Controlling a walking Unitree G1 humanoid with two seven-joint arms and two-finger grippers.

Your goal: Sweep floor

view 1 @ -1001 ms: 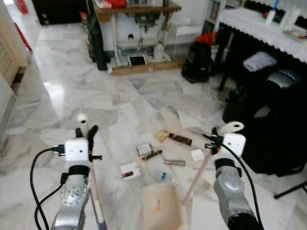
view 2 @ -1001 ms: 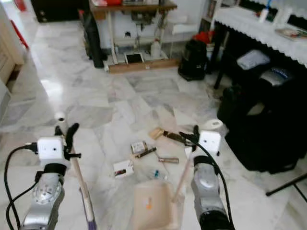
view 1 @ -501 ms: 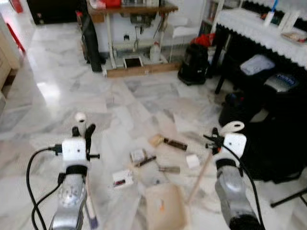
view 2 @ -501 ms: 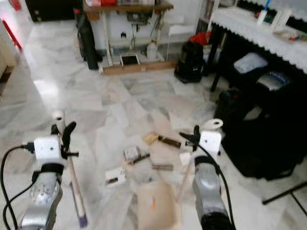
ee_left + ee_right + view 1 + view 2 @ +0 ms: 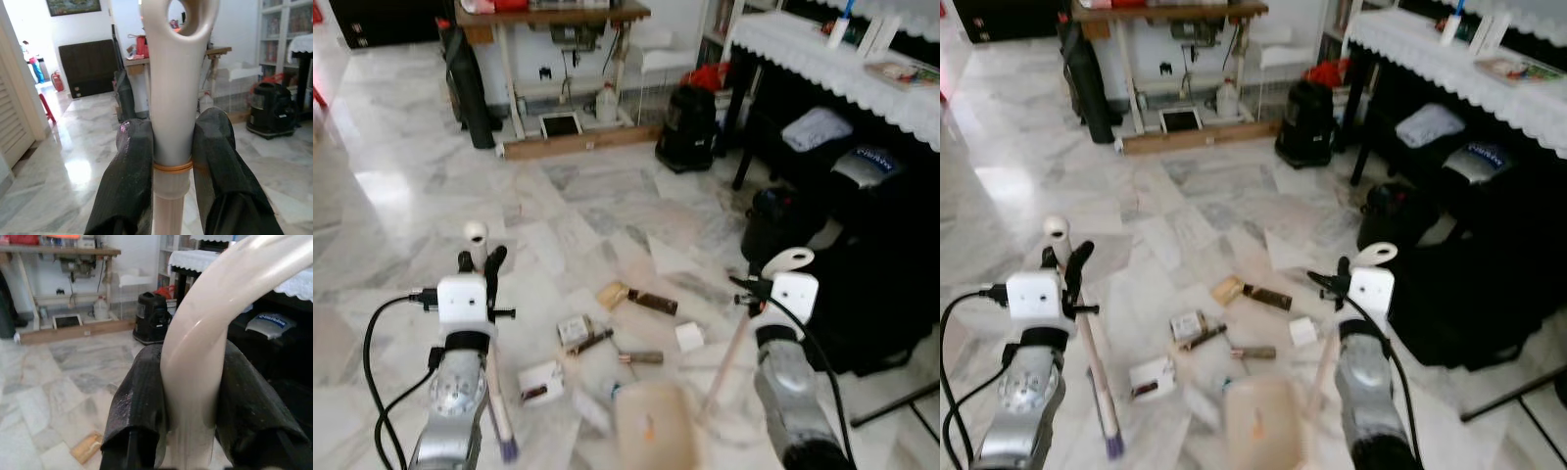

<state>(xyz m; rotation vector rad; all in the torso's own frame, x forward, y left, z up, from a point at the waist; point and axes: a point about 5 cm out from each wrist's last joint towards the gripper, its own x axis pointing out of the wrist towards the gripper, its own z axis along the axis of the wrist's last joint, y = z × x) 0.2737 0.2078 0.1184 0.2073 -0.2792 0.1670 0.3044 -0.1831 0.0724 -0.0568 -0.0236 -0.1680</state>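
My left gripper (image 5: 480, 264) is shut on the pale broom handle (image 5: 176, 73), whose shaft slants down to a purple end (image 5: 507, 448) by my left side. My right gripper (image 5: 188, 362) is shut on the cream dustpan handle (image 5: 789, 260). That handle's stick runs down to the beige dustpan (image 5: 651, 426), which lies flat on the marble floor between my arms. Just beyond the pan lies scattered litter: a small box (image 5: 573, 330), a tan piece (image 5: 611, 294), a dark bar (image 5: 652, 302), a white cube (image 5: 689, 336), a card (image 5: 540, 381) and a small tube (image 5: 641, 357).
Black bags and dark furniture (image 5: 822, 225) crowd the right side, with a thin black stand leg (image 5: 891, 401) on the floor. A black bag (image 5: 687, 127) and a wooden table (image 5: 553, 15) stand at the back. Open marble floor (image 5: 401, 196) stretches to the left.
The whole view has shifted as the camera moved, and the litter now sits lower and further left in it, nearer the dustpan. Both grippers keep hold of their handles.
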